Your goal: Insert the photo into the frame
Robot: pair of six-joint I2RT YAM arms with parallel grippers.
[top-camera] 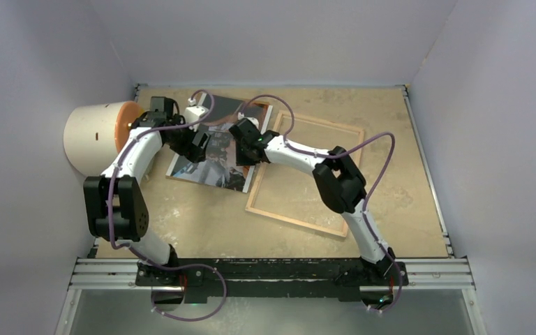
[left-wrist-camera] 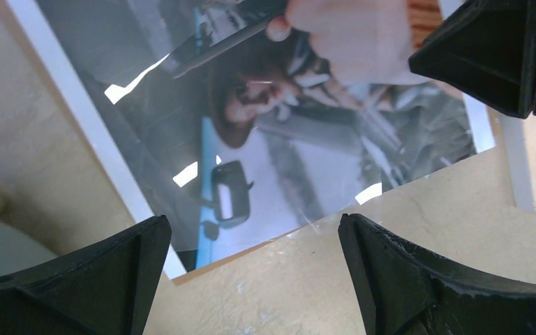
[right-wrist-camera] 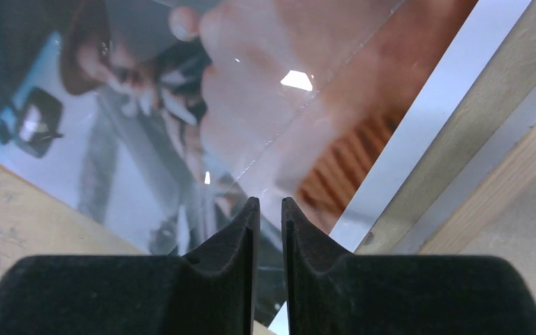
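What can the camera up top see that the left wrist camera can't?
Only the top view shows the whole frame and a round beige tub at the left. Only the left wrist view shows the photo up close, with a face under a hat and a blue pole, seen between the left gripper's wide-open jaws. Both show the photo, the table and the right gripper by the photo.

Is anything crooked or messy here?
Yes. The photo isn't in the frame. It lies picture-side up on the table beside the frame's left side, and it is turned at a slant. The frame sits crooked too, not lined up with the table's edges. Nothing looks torn or spilled.
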